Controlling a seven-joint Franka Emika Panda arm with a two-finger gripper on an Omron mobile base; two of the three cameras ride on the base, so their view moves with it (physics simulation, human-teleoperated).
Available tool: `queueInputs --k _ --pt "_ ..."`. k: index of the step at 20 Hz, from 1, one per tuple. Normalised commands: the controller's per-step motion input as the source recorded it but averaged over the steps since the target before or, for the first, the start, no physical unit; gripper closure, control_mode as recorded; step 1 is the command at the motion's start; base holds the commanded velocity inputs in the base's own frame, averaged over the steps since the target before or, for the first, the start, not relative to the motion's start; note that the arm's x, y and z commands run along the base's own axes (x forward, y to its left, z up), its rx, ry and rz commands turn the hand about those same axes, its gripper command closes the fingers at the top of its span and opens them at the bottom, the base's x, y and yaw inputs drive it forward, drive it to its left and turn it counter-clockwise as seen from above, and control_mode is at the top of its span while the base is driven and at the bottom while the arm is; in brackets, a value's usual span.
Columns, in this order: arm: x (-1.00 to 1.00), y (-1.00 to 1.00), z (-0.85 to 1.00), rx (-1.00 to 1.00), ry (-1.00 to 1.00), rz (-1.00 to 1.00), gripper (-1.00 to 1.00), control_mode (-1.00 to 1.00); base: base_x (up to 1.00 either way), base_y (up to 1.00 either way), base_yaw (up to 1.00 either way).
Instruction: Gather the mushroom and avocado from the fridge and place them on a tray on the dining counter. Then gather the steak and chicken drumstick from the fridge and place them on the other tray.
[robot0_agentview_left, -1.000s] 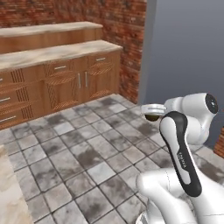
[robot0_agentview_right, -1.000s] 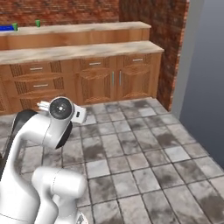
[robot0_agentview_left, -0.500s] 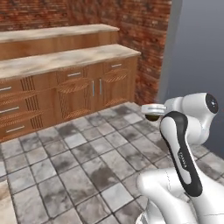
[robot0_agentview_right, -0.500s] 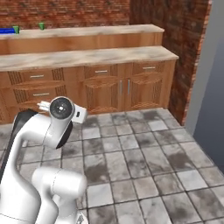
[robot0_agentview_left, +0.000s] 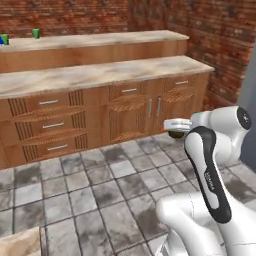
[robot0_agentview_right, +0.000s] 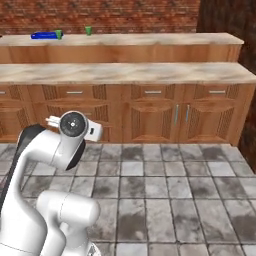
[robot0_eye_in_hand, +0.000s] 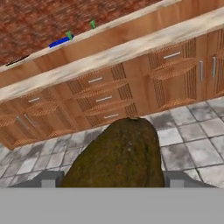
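Base swung; one avocado (robot0_eye_in_hand: 118, 155) held

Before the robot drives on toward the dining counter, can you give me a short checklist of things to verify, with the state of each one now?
1. Avocado sits between the jaws, filling the low middle of the hand view: ok.
2. Grip firm enough for driving: cannot tell; the contact is hidden.
3. Blue tray lies on the upper dining counter, beside a green cup: ok.
4. Free room on the tray: cannot tell, too far.
5. Tiled floor ahead free of obstacles: ok.
6. Arm tucked near the base: ok.
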Motion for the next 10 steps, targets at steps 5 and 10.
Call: queueInputs --k 5,10 --pt "0.00 0.00 0.00 0.00 0.00 0.00 1.00 1.00 0.28 0.12 0.55" --pt "0.00 0.00 0.00 0.00 0.00 0.00 1.00 1.00 0.26 0.12 0.56"
